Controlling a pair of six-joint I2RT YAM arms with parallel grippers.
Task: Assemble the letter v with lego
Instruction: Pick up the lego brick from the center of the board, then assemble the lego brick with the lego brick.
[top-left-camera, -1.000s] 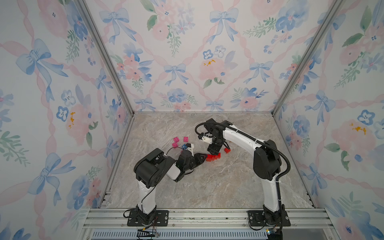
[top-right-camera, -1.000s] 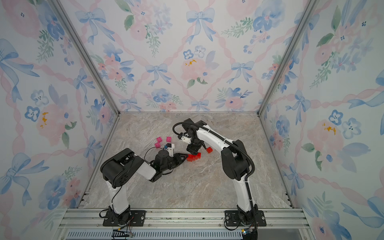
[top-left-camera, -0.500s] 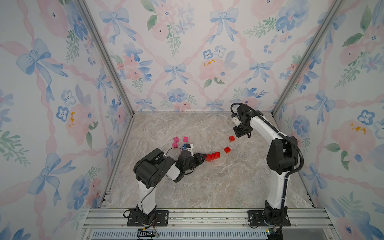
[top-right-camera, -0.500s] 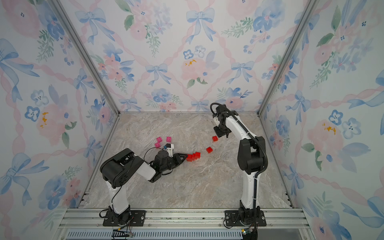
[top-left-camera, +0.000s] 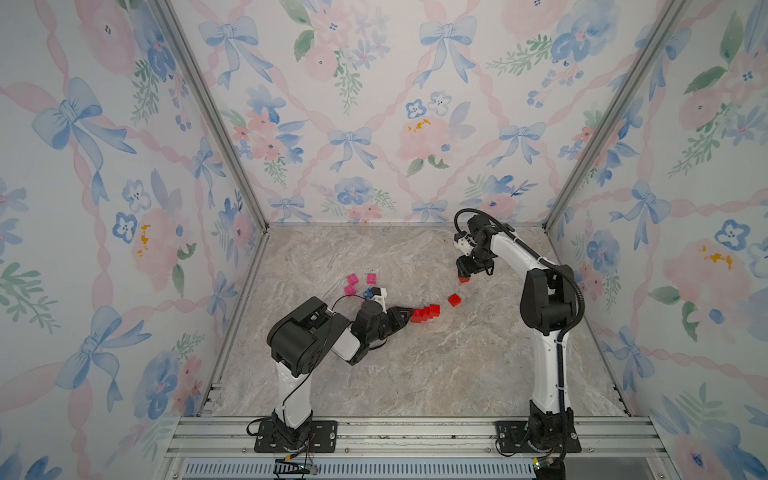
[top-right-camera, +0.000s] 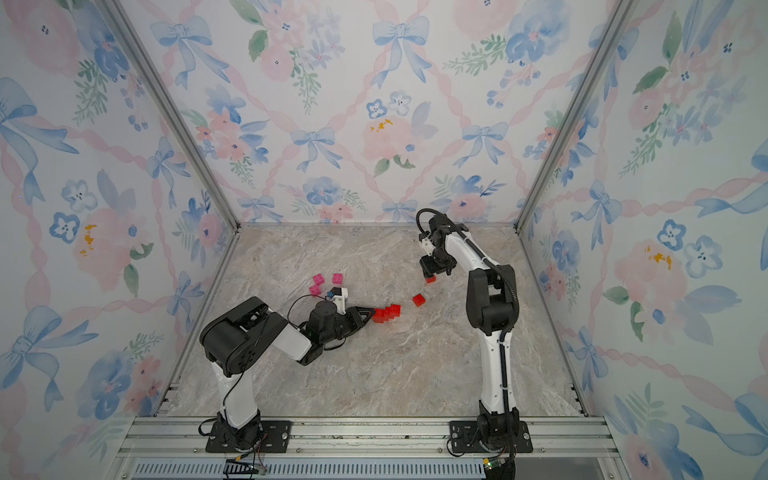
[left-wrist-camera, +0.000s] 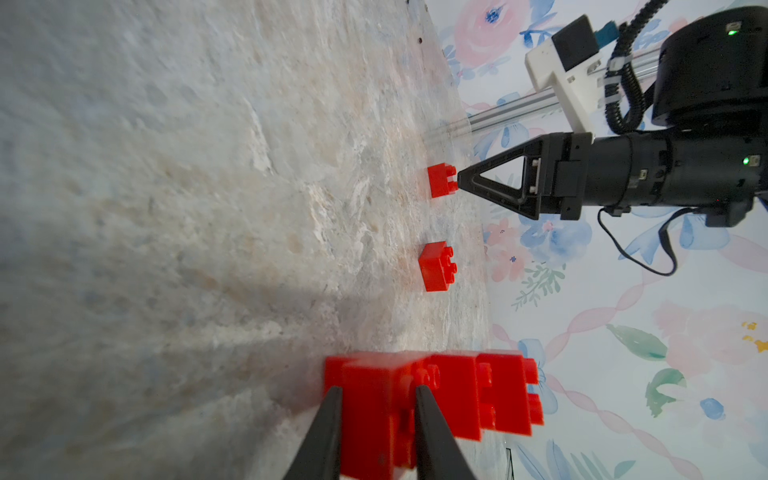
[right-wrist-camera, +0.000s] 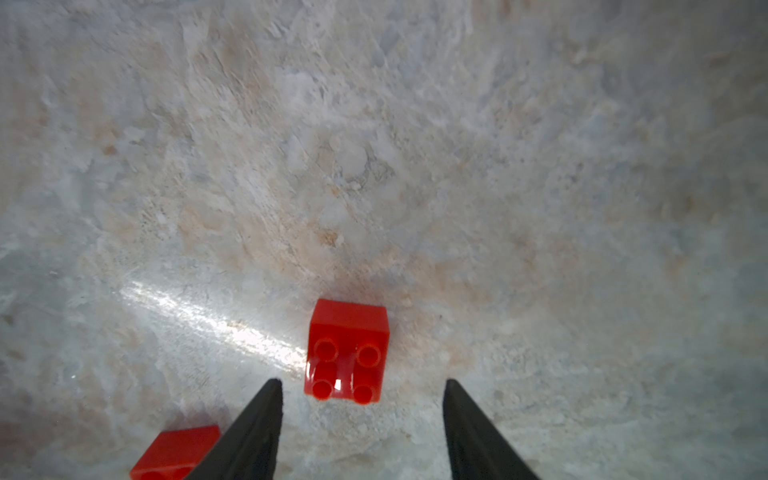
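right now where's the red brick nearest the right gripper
In a top view the red brick sits under the right gripper, beyond another loose brick.

Left arm (top-left-camera: 307, 332) folded low, left tool (top-left-camera: 410, 312) clamped (lying sideways), right arm (top-left-camera: 548, 299) outstretched, right tool (top-left-camera: 466, 274) pointing down, jaws apart.

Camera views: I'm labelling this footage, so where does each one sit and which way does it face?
Both top views: high at the front, looking down over the table; both arms show whole, with left gripper and right gripper.
Left wrist: low along the table, facing the right gripper; its own fingers clamp the red brick stack.
Right wrist: looking down on a loose red brick; its open fingers show.
Shared: that loose red brick shows in every view.
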